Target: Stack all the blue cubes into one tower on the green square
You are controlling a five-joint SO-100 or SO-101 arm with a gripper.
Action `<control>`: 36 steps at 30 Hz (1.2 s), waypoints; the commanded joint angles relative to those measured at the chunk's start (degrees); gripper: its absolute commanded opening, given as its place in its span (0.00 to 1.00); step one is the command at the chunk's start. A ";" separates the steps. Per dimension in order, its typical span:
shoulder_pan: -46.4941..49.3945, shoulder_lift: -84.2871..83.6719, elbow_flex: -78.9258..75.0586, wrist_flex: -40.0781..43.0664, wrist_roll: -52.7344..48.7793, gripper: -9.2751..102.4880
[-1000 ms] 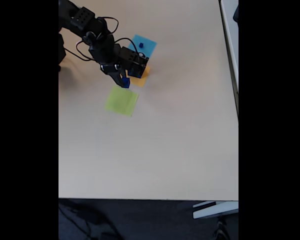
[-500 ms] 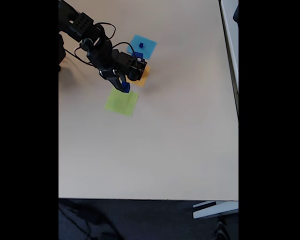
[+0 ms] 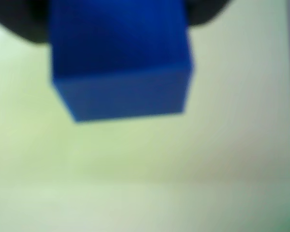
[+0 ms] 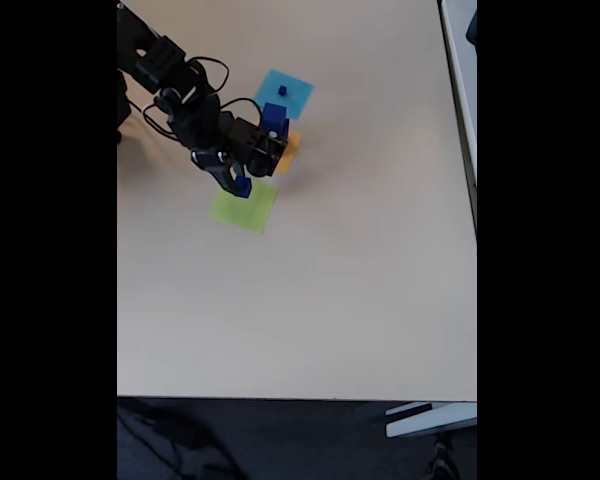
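Observation:
In the fixed view my gripper (image 4: 239,184) is shut on a dark blue cube (image 4: 242,187) and hangs over the upper left edge of the lime-green square (image 4: 246,209). The wrist view has the held blue cube (image 3: 121,63) close up at the top, blurred, with green paper (image 3: 135,183) beneath it and dark fingers (image 3: 19,24) behind its upper corners. A second blue cube (image 4: 273,118) stands on the orange-yellow square (image 4: 288,151), just right of the arm. A tiny blue cube (image 4: 282,91) sits on the light blue square (image 4: 292,93).
The black arm (image 4: 175,90) and its cables reach in from the upper left corner of the beige table (image 4: 330,300). The table's right edge (image 4: 474,220) and front edge (image 4: 300,398) border a wide bare stretch of tabletop.
The gripper has carried the blue cube left and down, from beside the orange-yellow square to over the green square's upper edge. The cube on the orange-yellow square has come into view.

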 commanded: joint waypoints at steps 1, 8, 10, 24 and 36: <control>0.88 -0.09 -1.49 -0.88 -0.70 0.08; 0.53 -2.11 -2.55 -0.18 -0.44 0.09; 0.53 -2.64 -2.64 -0.26 -0.88 0.09; 1.05 -4.48 -4.66 -0.35 -4.04 0.10; 0.70 -4.57 -5.62 0.00 -4.83 0.17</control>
